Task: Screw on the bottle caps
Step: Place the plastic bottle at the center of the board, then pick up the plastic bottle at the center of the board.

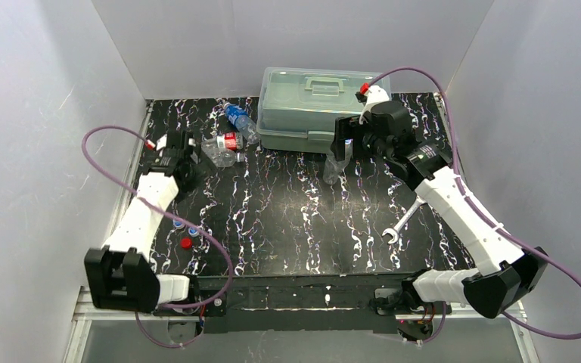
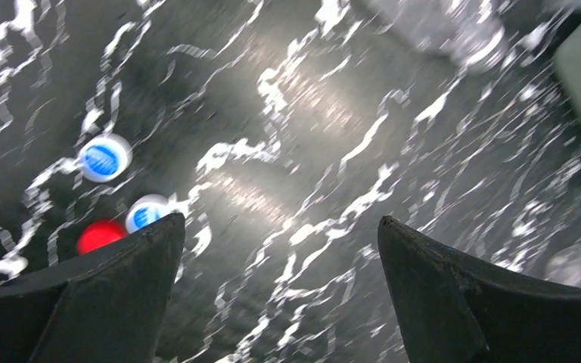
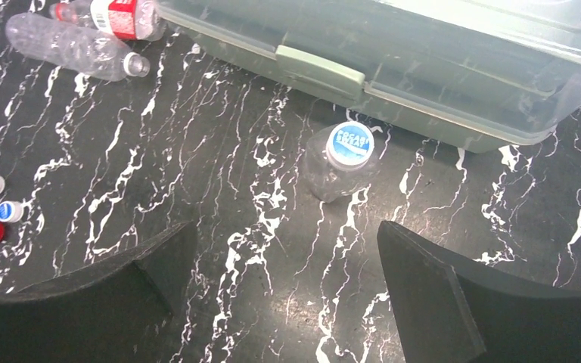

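Both tools stand wide open and hold nothing. The right tool hovers near an upright bottle at the middle of its wrist view, just in front of the lidded box. That bottle wears a blue-and-white cap, though how tight it sits cannot be told. The left tool hangs over the tabletop in a blurred view, with the loose caps at the left of the frame, the red cap lowest. More bottles lie at the upper left of the right wrist view, among them the red-labelled bottle. The step in hand looks like fetching the next pair. The left tool would do well to settle squarely over one cap and pinch its rim level, while the right stands a bottle up and grips it low and gently, since thin plastic buckles.
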{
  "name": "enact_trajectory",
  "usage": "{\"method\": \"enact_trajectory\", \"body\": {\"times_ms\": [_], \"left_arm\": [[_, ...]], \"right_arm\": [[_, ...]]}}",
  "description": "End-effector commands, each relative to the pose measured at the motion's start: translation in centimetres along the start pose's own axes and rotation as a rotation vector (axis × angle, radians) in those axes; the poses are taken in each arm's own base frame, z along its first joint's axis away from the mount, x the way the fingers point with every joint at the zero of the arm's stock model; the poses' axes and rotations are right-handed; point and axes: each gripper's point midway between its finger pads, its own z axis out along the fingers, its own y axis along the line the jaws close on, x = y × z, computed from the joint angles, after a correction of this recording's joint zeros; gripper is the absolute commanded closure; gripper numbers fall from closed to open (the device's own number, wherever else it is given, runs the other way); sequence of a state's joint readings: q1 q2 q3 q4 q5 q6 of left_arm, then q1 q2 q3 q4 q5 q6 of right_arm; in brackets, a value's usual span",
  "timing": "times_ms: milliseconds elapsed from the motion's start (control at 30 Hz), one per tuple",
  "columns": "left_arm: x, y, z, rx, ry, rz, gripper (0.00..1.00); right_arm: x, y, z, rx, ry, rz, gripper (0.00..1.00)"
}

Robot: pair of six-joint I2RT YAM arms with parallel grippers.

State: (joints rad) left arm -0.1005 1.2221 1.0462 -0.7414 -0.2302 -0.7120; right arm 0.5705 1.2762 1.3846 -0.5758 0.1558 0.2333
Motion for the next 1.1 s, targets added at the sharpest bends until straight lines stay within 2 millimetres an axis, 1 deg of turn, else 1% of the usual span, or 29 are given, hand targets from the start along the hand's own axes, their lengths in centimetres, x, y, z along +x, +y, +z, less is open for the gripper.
{"method": "enact_trajectory", "body": {"times_ms": [0,67,167,200,300,367,467,533,667,733,767,800,967,1067], "left_arm": [[-6.6,-5.5,1.7,0.092,-0.133,-0.198,0.02],[-7.8,-6.3,3.9,0.042,-0.139,-0.279,0.02],[-9.3,-7.1,6.5,0.009,-0.155,-0.372,0.02],[-10.0,-7.6,7.0,0.007,-0.165,-0.394,0.02],[-11.2,-8.2,8.8,-0.016,-0.176,-0.437,0.02],[-11.7,-8.2,9.9,-0.026,-0.175,-0.469,0.02],[-11.8,-7.6,11.2,-0.053,-0.163,-0.506,0.02],[-11.7,-6.8,11.9,-0.094,-0.158,-0.526,0.02],[-11.3,-5.5,12.7,-0.144,-0.149,-0.560,0.02],[-11.1,-5.6,13.4,-0.146,-0.142,-0.565,0.04],[-11.6,-4.7,13.8,-0.159,-0.146,-0.586,0.05],[-11.7,-4.3,14.1,-0.165,-0.144,-0.592,0.06],[-11.2,-3.5,15.3,-0.186,-0.123,-0.602,0.10],[-11.1,-3.3,15.9,-0.181,-0.116,-0.607,0.13]], "right_arm": [[-0.9,0.9,-1.4,-0.060,-0.044,0.011,0.02],[-0.8,1.0,-1.5,-0.066,-0.046,0.011,0.02],[-1.0,1.3,-1.7,-0.086,-0.049,0.008,0.02],[-1.1,1.5,-1.7,-0.093,-0.048,0.008,0.02],[-1.1,1.9,-1.9,-0.114,-0.044,0.009,0.01],[-1.1,2.0,-1.9,-0.120,-0.041,0.007,0.02],[-1.1,1.9,-1.9,-0.117,-0.039,0.003,0.02],[-0.9,1.8,-1.8,-0.114,-0.034,0.004,0.02],[-0.6,1.8,-1.7,-0.112,-0.021,0.004,0.02],[-0.6,1.9,-1.7,-0.117,-0.017,0.007,0.02],[-0.5,2.0,-1.7,-0.119,-0.014,0.008,0.02],[-0.5,1.9,-1.8,-0.118,-0.012,0.008,0.02],[-0.3,1.8,-1.9,-0.110,-0.007,0.006,0.02],[-0.2,1.8,-1.9,-0.112,-0.004,0.010,0.02]]}}
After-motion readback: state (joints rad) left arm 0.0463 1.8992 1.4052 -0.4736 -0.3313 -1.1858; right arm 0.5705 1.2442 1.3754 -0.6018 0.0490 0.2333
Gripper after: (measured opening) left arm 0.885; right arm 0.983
